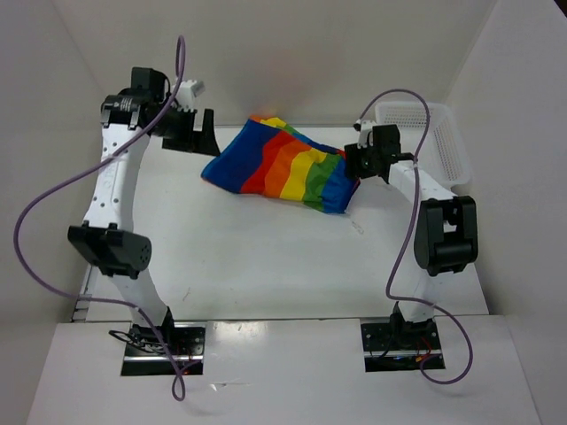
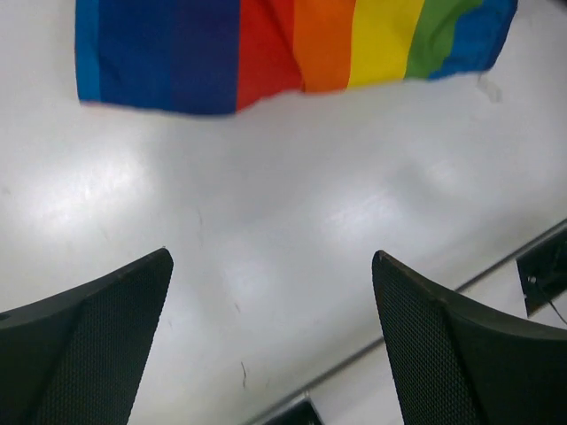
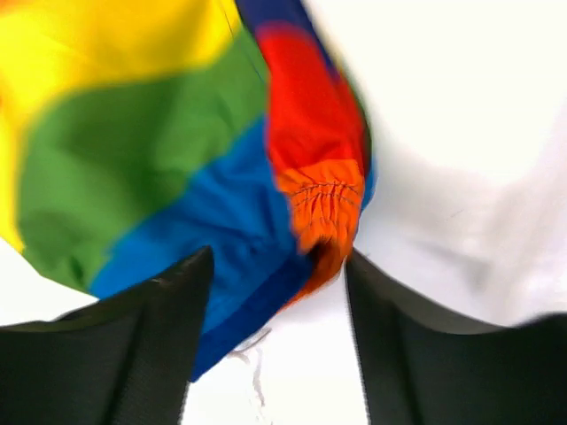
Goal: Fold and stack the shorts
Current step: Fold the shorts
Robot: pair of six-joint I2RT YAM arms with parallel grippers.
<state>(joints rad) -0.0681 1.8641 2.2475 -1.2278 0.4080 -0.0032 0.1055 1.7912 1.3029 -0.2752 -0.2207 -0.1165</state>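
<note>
Your rainbow shorts [image 1: 282, 168] look part-folded near the table's [image 1: 266, 257] far edge; left tool [image 2: 271, 255] gapes empty, right tool [image 3: 279, 255] straddles their end unclosed; folding remains.

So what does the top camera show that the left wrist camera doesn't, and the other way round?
Only the top view shows the white basket at the far right, and the right gripper at the green-and-blue end of the shorts. Only the left wrist view shows the left gripper close up, its fingers wide apart over bare table, clear of the cloth. Both views show the rainbow-striped shorts lying on the white table.
</note>
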